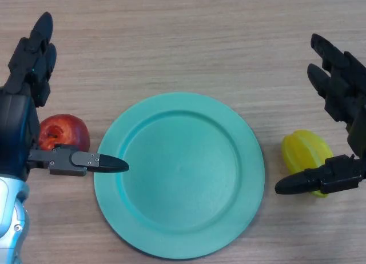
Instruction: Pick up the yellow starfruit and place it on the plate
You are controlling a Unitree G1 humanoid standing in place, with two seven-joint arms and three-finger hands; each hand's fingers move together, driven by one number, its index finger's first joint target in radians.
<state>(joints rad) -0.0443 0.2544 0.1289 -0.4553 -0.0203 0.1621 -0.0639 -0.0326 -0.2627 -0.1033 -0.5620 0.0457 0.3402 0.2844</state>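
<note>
A yellow starfruit [305,152] lies on the wooden table to the right of a teal plate [143,218]. My right hand [345,98] is open well above the starfruit: its fingers stretch out past the fruit's far right side and its thumb lies in front of the fruit, covering its near edge. My left hand [23,92] is open at the left of the plate, with its thumb reaching over the plate's left rim.
A red apple [64,132] sits on the table just left of the plate, well below my left hand, partly hidden by it.
</note>
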